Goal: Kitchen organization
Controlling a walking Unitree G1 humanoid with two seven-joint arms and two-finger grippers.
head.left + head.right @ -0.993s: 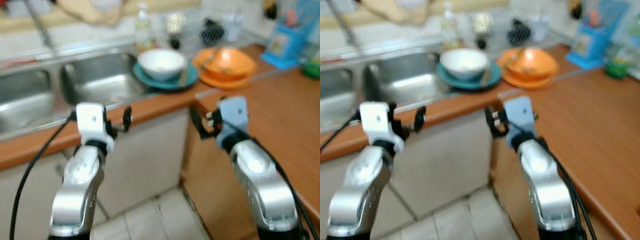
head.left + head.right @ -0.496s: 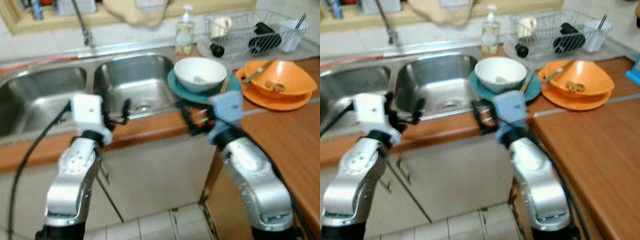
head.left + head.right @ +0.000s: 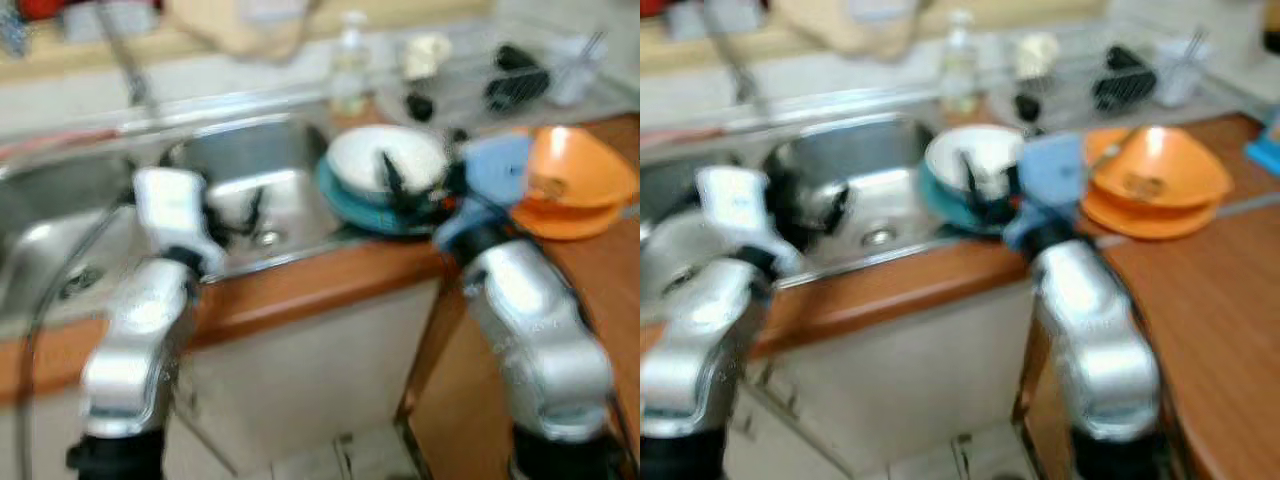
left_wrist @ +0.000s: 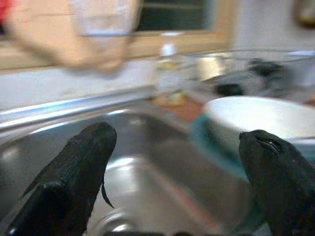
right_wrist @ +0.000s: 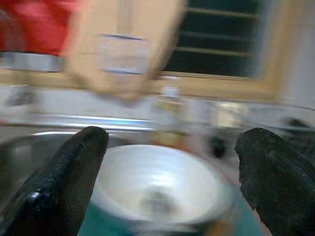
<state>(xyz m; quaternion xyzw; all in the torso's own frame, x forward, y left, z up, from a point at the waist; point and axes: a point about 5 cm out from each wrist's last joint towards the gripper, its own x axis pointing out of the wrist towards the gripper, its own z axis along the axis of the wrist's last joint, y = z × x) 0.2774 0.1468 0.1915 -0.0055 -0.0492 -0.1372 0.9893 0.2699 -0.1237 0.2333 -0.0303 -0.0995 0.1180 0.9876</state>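
counter: a brown wooden top (image 3: 1230, 300) runs along the front of the sink and fills the area from 3 to 5 o'clock; the head views are blurred
sink: a steel double sink (image 3: 250, 170) is set into the counter from 9 to 12 o'clock, with a tap (image 3: 125, 60) behind it
teal plate: (image 3: 345, 205) lies on the counter at the sink's right edge, near centre, carrying a white bowl (image 3: 385, 160)
orange plate: (image 3: 1140, 215) lies at 2 o'clock, just beside the teal plate, carrying an orange bowl (image 3: 1160, 165)
soap bottle: (image 3: 350, 65) stands at 12 o'clock behind the sink
dish rack: a wire rack (image 3: 500, 70) sits at 1 o'clock behind the plates
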